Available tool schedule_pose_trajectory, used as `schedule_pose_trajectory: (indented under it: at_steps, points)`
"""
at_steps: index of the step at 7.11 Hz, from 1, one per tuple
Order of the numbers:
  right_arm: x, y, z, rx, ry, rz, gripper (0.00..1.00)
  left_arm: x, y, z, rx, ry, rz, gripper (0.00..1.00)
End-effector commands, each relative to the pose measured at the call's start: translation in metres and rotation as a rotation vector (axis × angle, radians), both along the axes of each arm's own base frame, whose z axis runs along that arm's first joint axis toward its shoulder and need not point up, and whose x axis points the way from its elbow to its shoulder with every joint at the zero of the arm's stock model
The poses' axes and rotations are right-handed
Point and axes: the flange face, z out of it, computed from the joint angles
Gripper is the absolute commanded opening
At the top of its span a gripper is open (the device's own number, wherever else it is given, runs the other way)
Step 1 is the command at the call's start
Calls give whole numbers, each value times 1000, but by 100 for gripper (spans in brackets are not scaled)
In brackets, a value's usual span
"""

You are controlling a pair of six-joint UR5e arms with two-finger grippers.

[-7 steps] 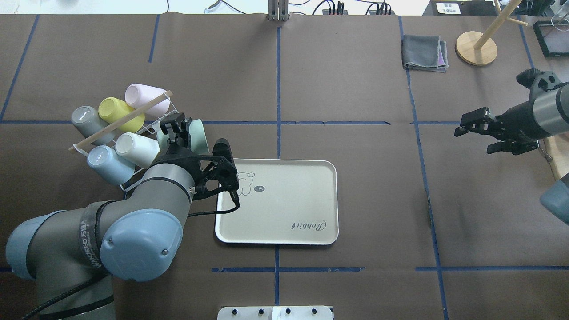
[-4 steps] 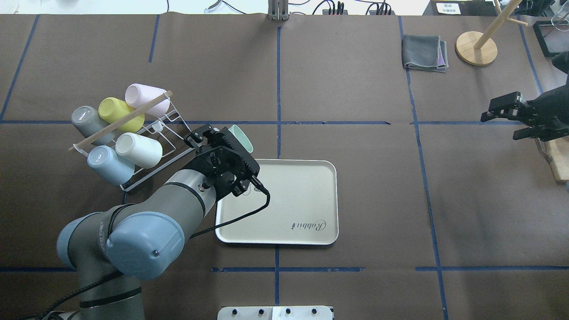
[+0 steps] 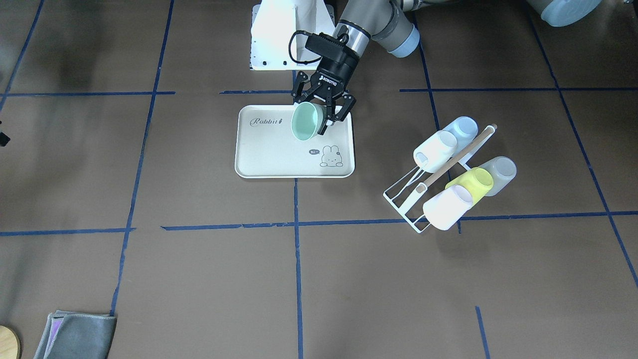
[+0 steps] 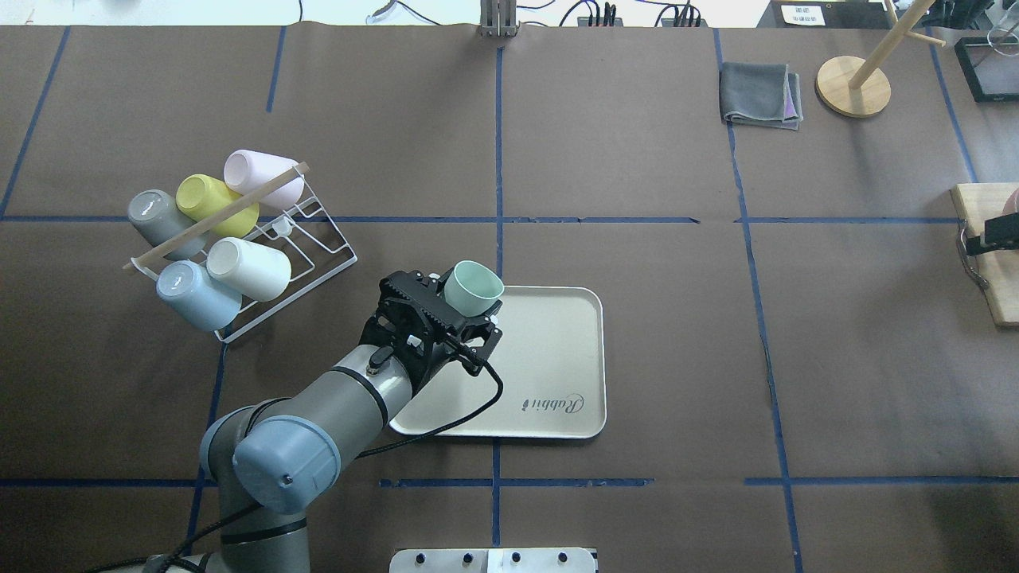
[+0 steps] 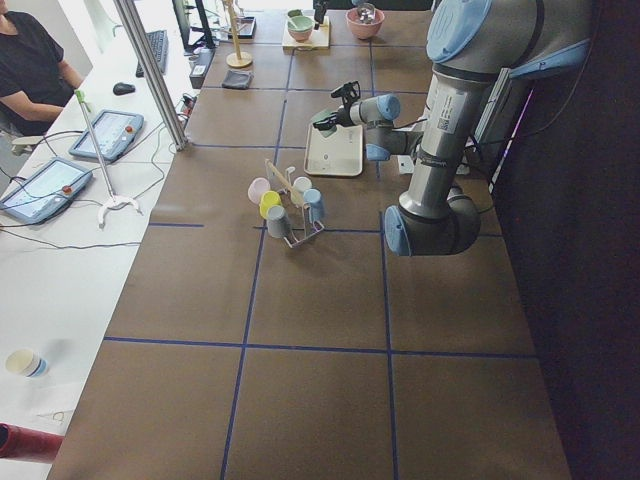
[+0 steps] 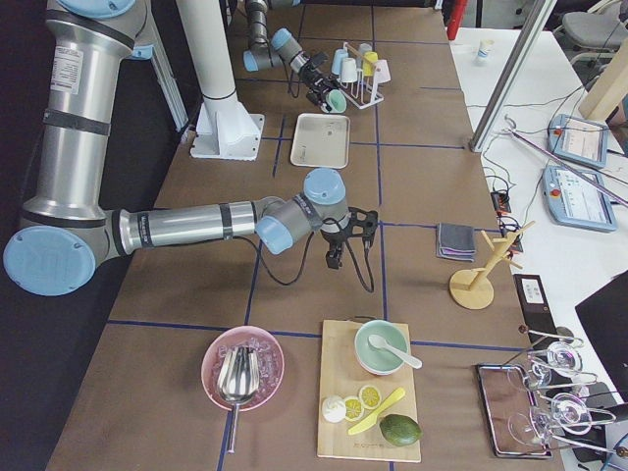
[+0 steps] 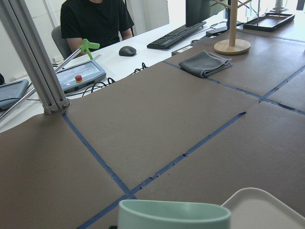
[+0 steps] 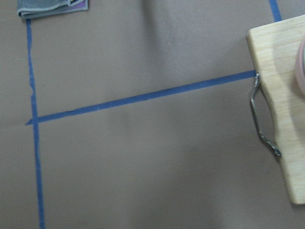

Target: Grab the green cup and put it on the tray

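Hovering over the tray at this point: the left gripper is clamped across the green cup, which hangs tilted with its mouth facing away from the robot. It's lifted clear of the tray over the half with the bunny drawing, not touching anything. My guess is the tilt comes from a sideways grab, so the wrist needs to roll it upright before lowering. Room looks generous, since the tray surface is bare and the only edge to mind is its raised rim. I'd come down well inside the rim so the base doesn't catch on it. The wire rack with the other cups sits well apart on the robot's left. The right gripper is parked far off beside a wooden board, and its jaws stand wide open.
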Motion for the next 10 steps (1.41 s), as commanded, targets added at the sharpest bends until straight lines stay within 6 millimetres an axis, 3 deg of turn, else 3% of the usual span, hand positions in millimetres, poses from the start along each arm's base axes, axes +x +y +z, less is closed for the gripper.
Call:
schedule_pose_trajectory:
  at_steps: [1,2,3,5,7,10]
  points:
    - [49,13,34,68,109,-133,100,29,3,3,-19,122,14,66]
    - [77,15,43,83,144,-164,100,39,11,5,-23,122,26,66]
    - [86,16,47,76,158,-201,100,43,17,15,-23,128,35,66]
    - [88,16,50,83,153,-220,100,50,18,23,-17,144,37,66]
    - [88,18,52,79,152,-220,100,54,17,31,-24,128,-73,66]
    - [88,18,51,80,153,-219,100,69,33,26,-27,132,-77,66]
